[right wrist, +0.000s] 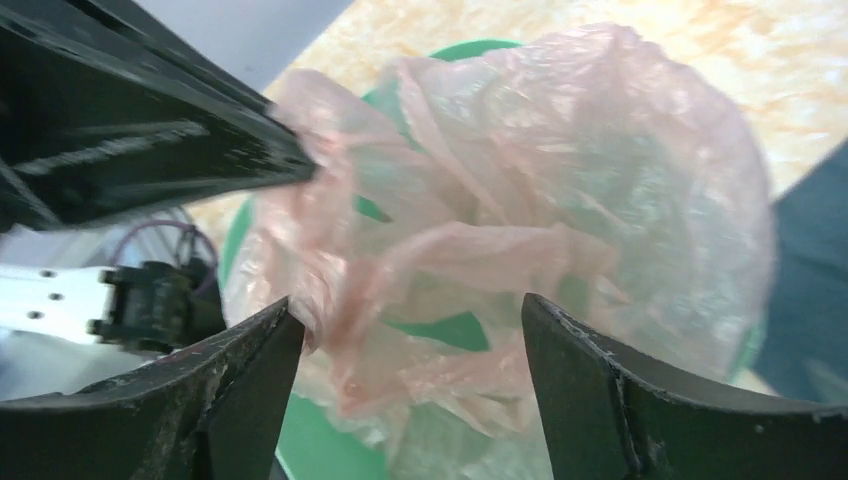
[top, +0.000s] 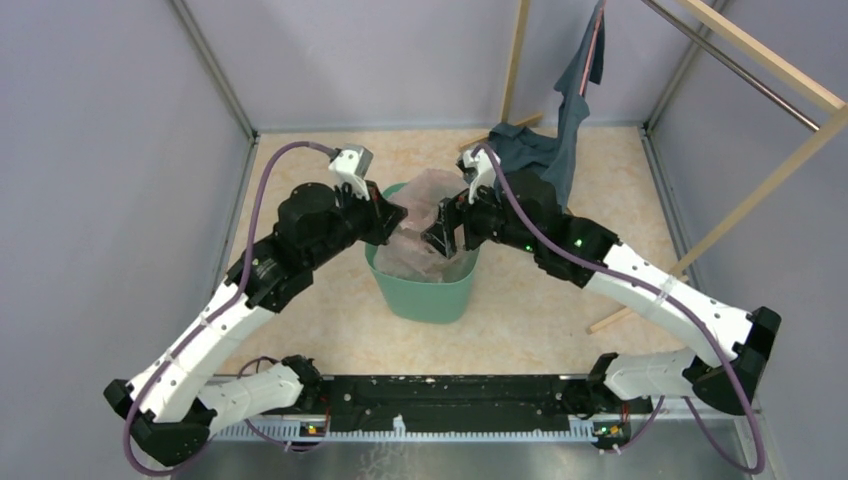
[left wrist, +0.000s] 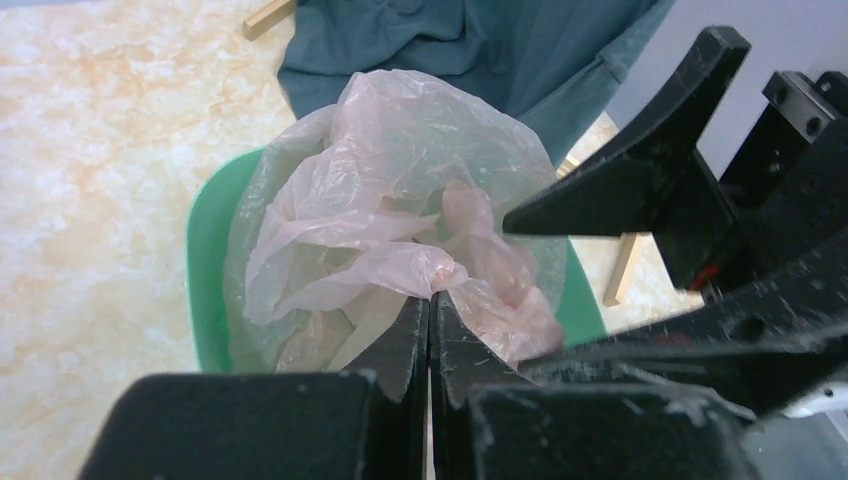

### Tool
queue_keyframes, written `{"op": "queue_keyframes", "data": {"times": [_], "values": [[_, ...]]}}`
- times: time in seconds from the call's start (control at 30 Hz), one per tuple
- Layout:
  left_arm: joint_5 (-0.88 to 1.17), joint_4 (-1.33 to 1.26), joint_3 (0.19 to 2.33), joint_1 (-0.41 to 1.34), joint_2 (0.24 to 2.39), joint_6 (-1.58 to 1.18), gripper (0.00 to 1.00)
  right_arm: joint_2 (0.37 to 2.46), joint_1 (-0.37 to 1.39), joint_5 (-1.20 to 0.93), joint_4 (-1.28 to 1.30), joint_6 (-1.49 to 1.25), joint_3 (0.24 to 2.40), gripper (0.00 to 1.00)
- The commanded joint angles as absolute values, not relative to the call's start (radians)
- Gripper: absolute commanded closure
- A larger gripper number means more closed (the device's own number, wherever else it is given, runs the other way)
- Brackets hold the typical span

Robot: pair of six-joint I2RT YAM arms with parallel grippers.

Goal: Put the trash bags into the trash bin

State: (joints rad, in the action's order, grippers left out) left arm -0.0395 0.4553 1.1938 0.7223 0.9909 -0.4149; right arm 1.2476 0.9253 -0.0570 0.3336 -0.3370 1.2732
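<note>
Top external: trash bin (top: 425, 295) on marbled tabletop (top: 320, 300) — lavender walls (top: 100, 200), wooden rack (top: 760, 189)

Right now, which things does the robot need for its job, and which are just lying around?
For the job:
pink trash bag
green trash bin
left hand, shut on the bag
right hand, open

Just lying about:
dark blue-grey cloth
wooden rack
</note>
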Motion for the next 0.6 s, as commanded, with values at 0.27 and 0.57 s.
{"op": "queue_keyframes", "data": {"times": [0.27,0.57], "values": [[0.055,0.611,1.262,0.718,0.84,-0.312,1.0,1.157,0.949,-0.141,0.436,-0.031,1.313,0.25],[-0.021,0.767,1.339,0.718,0.855,-0.144,1.0,1.131,0.981,-0.221,0.34,-0.053,1.222,0.31]]}}
